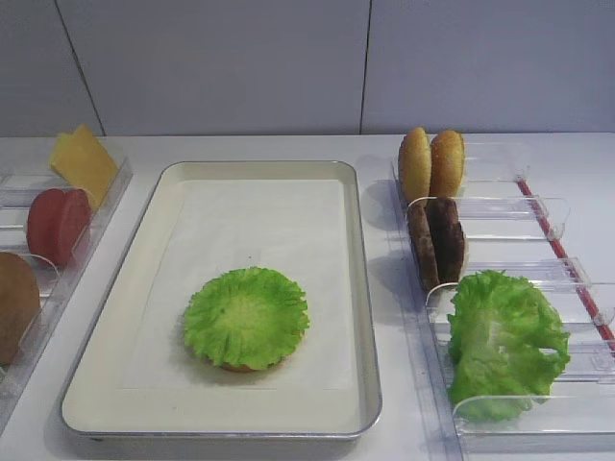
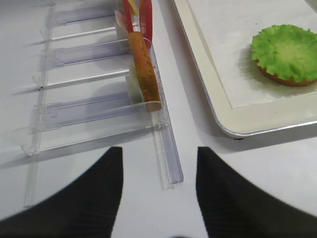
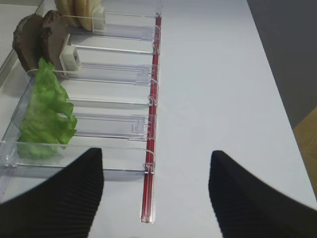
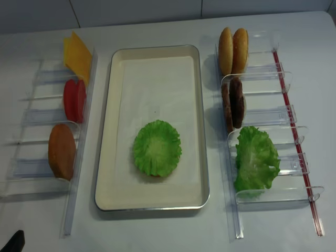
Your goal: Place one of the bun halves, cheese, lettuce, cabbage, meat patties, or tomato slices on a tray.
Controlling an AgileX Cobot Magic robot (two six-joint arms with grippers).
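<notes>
With a lettuce leaf (image 1: 246,317) already lying on a bun half (image 2: 290,81) in the tray (image 1: 360,288), next layer is likely a patty (image 1: 435,240) from the right rack (image 1: 538,206). Right gripper (image 3: 156,198) hangs by that rack, fingers wide, empty. Left gripper (image 2: 158,191) likewise wide, empty. Approach from above, pinch one patty only, and avoid the clear dividers.

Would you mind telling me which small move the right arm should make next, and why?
Probably swing the open right gripper left toward the meat patties upright in the clear rack. The tray holds only a lettuce on a bun half, so a patty seems the natural next layer, and the gripper hangs empty beside the rack.
</notes>
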